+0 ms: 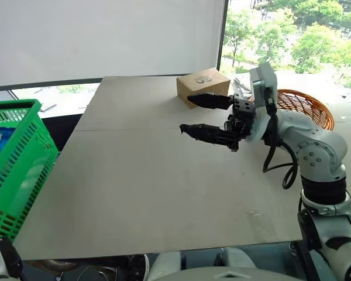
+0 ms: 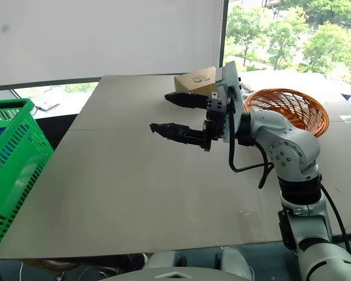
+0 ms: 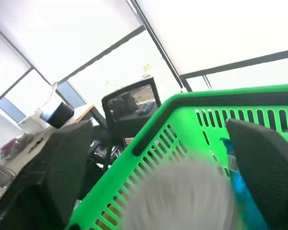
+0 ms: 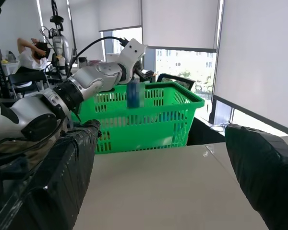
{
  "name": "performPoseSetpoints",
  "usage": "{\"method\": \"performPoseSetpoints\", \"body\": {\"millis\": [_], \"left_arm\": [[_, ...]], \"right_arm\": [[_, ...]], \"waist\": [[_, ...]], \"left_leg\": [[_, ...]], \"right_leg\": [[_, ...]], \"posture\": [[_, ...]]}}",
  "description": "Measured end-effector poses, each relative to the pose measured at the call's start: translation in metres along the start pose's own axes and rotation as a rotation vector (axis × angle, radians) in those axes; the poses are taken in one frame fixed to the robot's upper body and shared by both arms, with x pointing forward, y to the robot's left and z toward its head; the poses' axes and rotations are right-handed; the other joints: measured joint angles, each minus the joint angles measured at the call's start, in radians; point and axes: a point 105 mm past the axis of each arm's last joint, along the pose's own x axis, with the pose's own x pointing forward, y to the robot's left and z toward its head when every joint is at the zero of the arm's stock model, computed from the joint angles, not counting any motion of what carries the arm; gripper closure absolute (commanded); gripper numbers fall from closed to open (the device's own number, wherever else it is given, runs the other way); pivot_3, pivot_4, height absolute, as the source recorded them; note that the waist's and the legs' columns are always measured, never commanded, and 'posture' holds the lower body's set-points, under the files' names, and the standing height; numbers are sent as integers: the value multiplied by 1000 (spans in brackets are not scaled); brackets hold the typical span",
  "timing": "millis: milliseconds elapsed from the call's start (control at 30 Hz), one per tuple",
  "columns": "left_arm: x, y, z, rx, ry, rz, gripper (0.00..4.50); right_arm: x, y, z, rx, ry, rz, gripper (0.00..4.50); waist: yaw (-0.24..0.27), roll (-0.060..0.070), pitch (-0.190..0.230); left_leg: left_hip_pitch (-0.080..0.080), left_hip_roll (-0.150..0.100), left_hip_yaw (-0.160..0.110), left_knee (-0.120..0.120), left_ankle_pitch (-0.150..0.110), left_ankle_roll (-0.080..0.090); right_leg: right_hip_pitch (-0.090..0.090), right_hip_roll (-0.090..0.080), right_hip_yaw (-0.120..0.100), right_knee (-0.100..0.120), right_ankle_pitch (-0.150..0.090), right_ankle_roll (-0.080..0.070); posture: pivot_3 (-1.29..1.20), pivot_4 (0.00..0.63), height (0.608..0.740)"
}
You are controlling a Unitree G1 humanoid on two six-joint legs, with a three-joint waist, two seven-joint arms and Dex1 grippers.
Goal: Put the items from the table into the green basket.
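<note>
I work from the near side outward. The table (image 1: 152,199) is a pale slab with a seam across it. At its near left edge stands the green basket (image 1: 17,170), with something blue showing through its slotted wall.

My left gripper (image 3: 158,124) hangs over that basket's rim. Its two fingers are spread wide, and a blurred pale shape sits between them that neither finger presses on. Seen from the right wrist, a blue-purple packet (image 4: 133,93) hangs upright just under that gripper, above the basket's opening. I judge this to be the release itself, though I cannot tell whether the packet is fully clear of the fingers.

To do the step well, I want the left hand held over the middle of the opening, not the rim, until the packet is inside. Then it should lift straight up so that no finger catches the slotted wall.

Farther in, right of centre, my right gripper (image 1: 185,112) hovers above the tabletop pointing left, jaws fully parted and holding nothing.

At the far edge a small cardboard box (image 1: 203,86) sits on the table, and a round orange wicker basket (image 1: 307,105) sits just beyond the right arm. Neither is a target, so I would steer the right arm well clear of both.
</note>
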Motion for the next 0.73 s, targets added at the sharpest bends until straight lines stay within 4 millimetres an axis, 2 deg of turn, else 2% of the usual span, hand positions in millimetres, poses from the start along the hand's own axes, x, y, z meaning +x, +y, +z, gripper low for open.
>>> {"method": "performPoseSetpoints", "body": {"millis": [100,133,167,200,267,333,367,400,467,533,600,667,733], "left_arm": [[-1,-17,29,-104,-132,-83,61],[-5,-32,42,-165,-192,-155,61],[-15,-55,55,-252,-252,-271,61],[-31,-85,68,-327,-310,-431,61],[-70,-138,74,-334,-359,-733,61],[-130,-197,58,-304,-332,-1067,61],[-146,-212,49,-312,-304,-1145,61],[-173,-233,37,-326,-256,-1255,61],[-223,-265,16,-330,-180,-1430,61],[-256,-278,9,-346,-157,-1534,61],[-278,-283,-1,-348,-130,-1608,61],[-291,-283,-16,-322,-95,-1659,61],[-294,-280,-23,-287,-101,-1685,61]], "right_arm": [[-5,-2,-4,6,17,-22,0],[-9,-5,-8,8,32,-47,0],[-16,-8,-14,10,49,-86,0],[-23,-13,-23,9,69,-139,0],[-41,-22,-43,13,122,-243,0],[-74,-31,-76,34,213,-390,0],[-85,-32,-87,49,241,-431,0],[-101,-32,-103,61,281,-494,0],[-126,-24,-130,50,349,-572,0],[-147,-16,-146,1,453,-615,0],[-167,-10,-158,-36,537,-654,0],[-180,-4,-165,-15,532,-708,0],[-186,0,-169,-16,539,-721,0]], "waist": [[6,-2,-1],[14,-2,-2],[24,-2,-3],[32,-3,-4],[34,-3,-4],[30,-2,-6],[28,-2,-6],[23,-2,-6],[12,-1,-6],[11,1,-6],[10,3,-7],[8,6,-5],[7,13,-1]], "left_leg": [[0,0,0,0,0,0],[0,0,0,0,0,0],[-1,-1,0,0,0,0],[-2,-1,0,1,0,0],[-4,-1,1,2,0,0],[-6,-1,3,2,1,-1],[-7,-1,4,3,1,-1],[-8,0,5,3,2,-2],[-9,2,5,3,2,-2],[-8,2,6,3,0,1],[-4,3,7,3,-1,3],[4,3,7,3,-1,3],[13,4,7,3,-1,3]], "right_leg": [[0,-1,0,0,0,0],[0,-1,0,0,0,0],[0,-2,0,-1,0,0],[0,-2,0,-1,0,0],[-2,-2,0,-1,0,0],[-4,-2,2,-1,0,0],[-5,-2,3,0,0,0],[-7,-1,3,0,0,0],[-8,2,4,1,0,0],[-8,3,4,2,0,0],[-6,3,5,4,0,0],[1,4,5,4,0,-1],[12,5,5,2,-1,-1]], "posture": [[99,0,740],[99,0,740],[101,0,740],[101,0,740],[101,0,740],[88,0,740],[82,0,740],[78,0,740],[63,0,740],[37,0,740],[34,0,740],[17,0,740],[14,0,740]]}}
